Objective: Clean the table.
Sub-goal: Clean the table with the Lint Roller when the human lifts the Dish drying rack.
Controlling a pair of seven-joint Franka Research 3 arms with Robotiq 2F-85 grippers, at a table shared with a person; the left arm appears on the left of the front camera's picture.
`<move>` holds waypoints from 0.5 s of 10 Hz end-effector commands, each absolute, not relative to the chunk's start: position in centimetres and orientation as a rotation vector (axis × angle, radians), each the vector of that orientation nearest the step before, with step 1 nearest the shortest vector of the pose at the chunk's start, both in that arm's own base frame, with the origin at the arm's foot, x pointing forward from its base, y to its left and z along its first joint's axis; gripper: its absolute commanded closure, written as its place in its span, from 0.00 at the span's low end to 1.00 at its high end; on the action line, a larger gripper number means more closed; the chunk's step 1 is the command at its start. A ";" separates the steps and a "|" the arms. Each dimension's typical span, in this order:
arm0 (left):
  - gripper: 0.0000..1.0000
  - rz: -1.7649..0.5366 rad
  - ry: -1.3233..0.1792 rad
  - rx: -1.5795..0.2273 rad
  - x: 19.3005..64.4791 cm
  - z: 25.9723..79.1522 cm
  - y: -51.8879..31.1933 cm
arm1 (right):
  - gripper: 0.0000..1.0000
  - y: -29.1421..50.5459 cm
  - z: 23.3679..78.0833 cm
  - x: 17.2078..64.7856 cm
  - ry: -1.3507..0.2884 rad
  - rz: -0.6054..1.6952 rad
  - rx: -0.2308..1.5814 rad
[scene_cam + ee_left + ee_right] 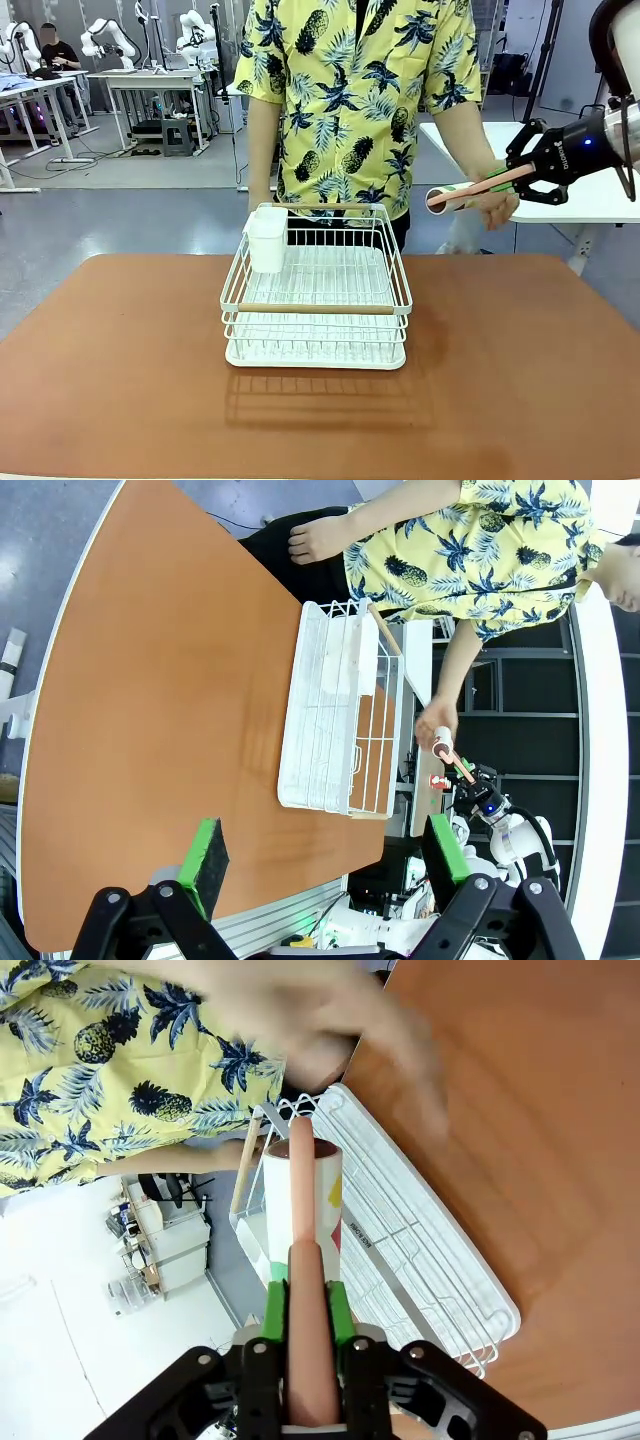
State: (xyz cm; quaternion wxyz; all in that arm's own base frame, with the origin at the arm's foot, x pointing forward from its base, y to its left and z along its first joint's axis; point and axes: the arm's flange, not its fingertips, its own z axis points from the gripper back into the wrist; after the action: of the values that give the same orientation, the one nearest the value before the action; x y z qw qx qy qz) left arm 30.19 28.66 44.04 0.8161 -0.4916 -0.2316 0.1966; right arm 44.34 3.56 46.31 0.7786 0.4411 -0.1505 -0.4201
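Right tool (518, 176) found clenched on pink handle of white-drum lint roller (450, 196), held aloft past far right edge of large terracotta bench (520, 380). Person's hand (495, 208) was at drum; contact unclear. Left tool (327, 848) hung released, empty. Advised: let hand clear, lay drum flat on bench, stroke clear of white wire dish rack (315, 300).

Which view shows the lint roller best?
Right wrist view: the lint roller sits close and central, handle clamped in the right end effector. Front view shows it small, side-on; left wrist view, tiny and distant.
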 end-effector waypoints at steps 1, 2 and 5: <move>0.00 0.420 -0.500 -1.069 30.0 44.2 28.8 | 0.96 3.8 46.4 44.3 -0.323 -0.908 0.957; 0.00 0.420 -0.500 -1.069 30.0 44.2 28.8 | 0.96 3.8 46.4 44.3 -0.323 -0.908 0.957; 0.00 0.420 -0.500 -1.069 30.0 44.2 28.8 | 0.96 3.8 46.4 44.3 -0.323 -0.908 0.957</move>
State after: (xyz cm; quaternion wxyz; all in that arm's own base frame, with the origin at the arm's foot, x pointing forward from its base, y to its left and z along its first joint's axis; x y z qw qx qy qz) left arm 30.19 28.66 44.04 0.8161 -0.4916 -0.2316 0.1966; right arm 44.34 3.57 46.31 0.7786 0.4411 -0.1505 -0.4201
